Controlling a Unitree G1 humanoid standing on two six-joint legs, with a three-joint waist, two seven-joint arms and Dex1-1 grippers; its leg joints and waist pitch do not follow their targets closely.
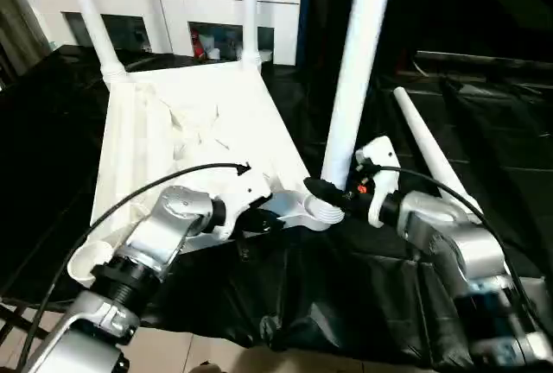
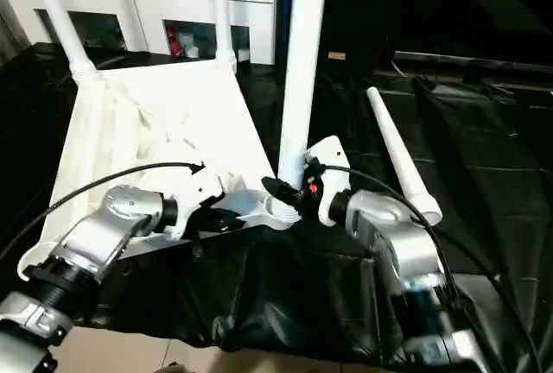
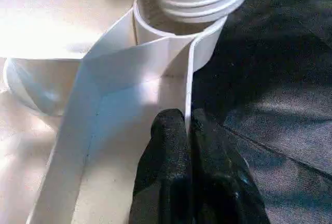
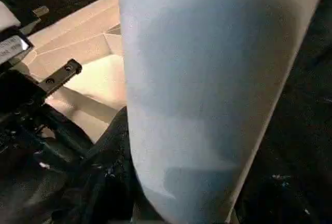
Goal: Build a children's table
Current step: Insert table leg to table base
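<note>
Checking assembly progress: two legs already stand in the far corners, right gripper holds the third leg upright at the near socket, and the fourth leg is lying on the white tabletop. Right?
Not quite. The fourth leg lies on the black cover to the right of the tabletop, not on it; the left eye view shows this. Far legs and the right gripper on the third leg are as stated.

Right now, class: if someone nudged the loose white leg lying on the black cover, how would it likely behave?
The loose leg looks round and tapered, so it would probably roll, curving rather than going straight. It appears to be hollow plastic, so likely light and stiff. The wrinkled black cover may slow it.
</note>
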